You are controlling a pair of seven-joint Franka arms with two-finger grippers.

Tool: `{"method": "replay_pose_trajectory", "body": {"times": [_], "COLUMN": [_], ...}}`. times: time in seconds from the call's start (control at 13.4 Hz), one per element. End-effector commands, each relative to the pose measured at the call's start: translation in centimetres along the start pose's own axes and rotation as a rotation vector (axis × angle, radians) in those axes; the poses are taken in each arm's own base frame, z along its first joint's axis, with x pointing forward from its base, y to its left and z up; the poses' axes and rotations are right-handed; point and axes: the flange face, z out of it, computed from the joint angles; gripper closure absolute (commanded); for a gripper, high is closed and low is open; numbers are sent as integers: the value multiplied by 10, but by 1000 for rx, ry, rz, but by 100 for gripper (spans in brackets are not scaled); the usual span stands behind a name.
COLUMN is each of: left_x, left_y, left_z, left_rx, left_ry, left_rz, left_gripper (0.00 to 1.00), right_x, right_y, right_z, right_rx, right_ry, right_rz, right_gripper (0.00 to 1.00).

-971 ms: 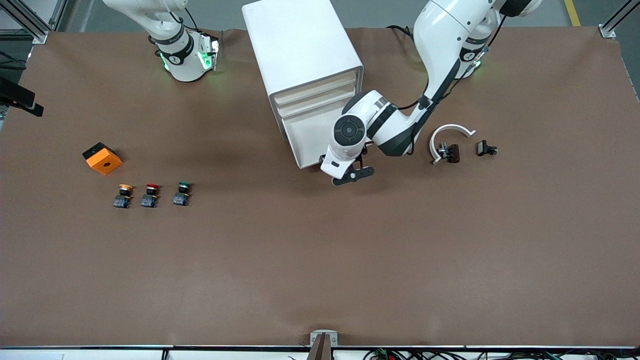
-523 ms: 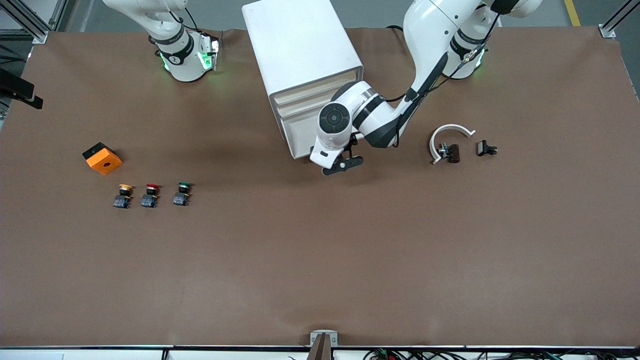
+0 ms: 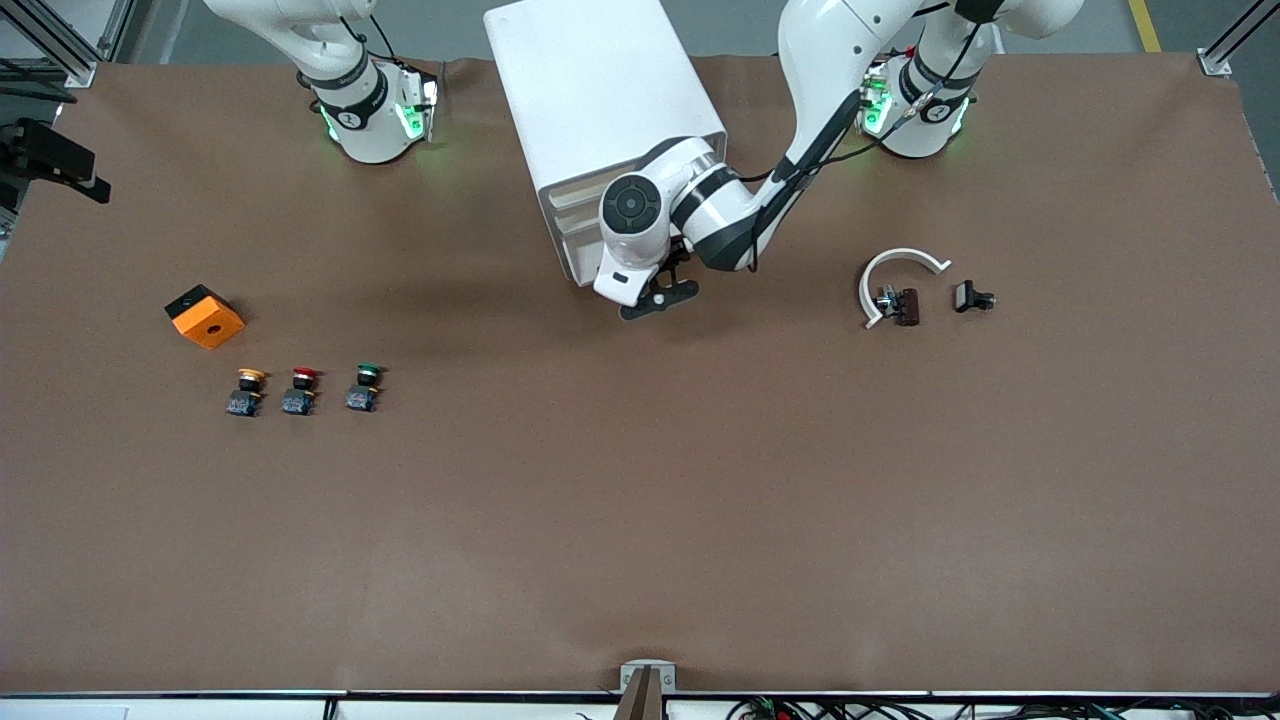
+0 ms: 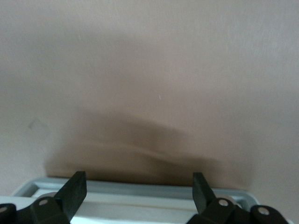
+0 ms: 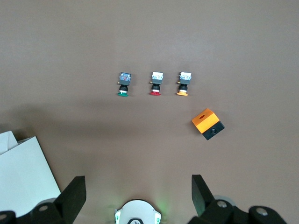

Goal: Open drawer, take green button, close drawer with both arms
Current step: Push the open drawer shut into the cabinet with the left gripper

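Note:
The white cabinet stands between the arms' bases, and its lowest drawer sits almost flush with the cabinet front. My left gripper is low in front of that drawer, open and empty. In the left wrist view the open gripper straddles the drawer's pale rim. The green button stands on the table toward the right arm's end. It also shows in the right wrist view. My right gripper is open and empty, high to the side of its own base, at the far edge of the front view.
A red button and a yellow button stand in a row beside the green one. An orange box lies near them. A white curved part and two small dark parts lie toward the left arm's end.
My left gripper has moved toward the cabinet, and the lowest drawer has slid in from well out to almost flush. The buttons have not moved.

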Motion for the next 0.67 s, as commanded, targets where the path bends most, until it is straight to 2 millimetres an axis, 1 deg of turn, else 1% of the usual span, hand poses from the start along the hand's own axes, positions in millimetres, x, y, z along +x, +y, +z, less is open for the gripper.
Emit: {"method": "replay_pose_trajectory", "body": {"times": [0.0, 0.07, 0.15, 0.37, 0.6], "left_x": [-18, -27, -32, -48, -49], "left_y": [7, 11, 13, 17, 18], "left_z": [5, 7, 12, 15, 16], "left_rx": [1, 1, 2, 3, 2], "left_ry": [-33, -38, -52, -72, -72], "left_rz": [-25, -29, -33, -28, -37], "left_gripper": [0, 0, 0, 0, 0], "right_x": [-20, -22, -23, -23, -22], "right_y": [3, 1, 3, 12, 16], "right_z": [2, 1, 2, 3, -4], "right_rx": [5, 9, 11, 13, 9], "right_ry": [18, 15, 12, 10, 48], "right_rz": [-3, -10, -8, -9, -15], "right_gripper": [0, 0, 0, 0, 0]}}
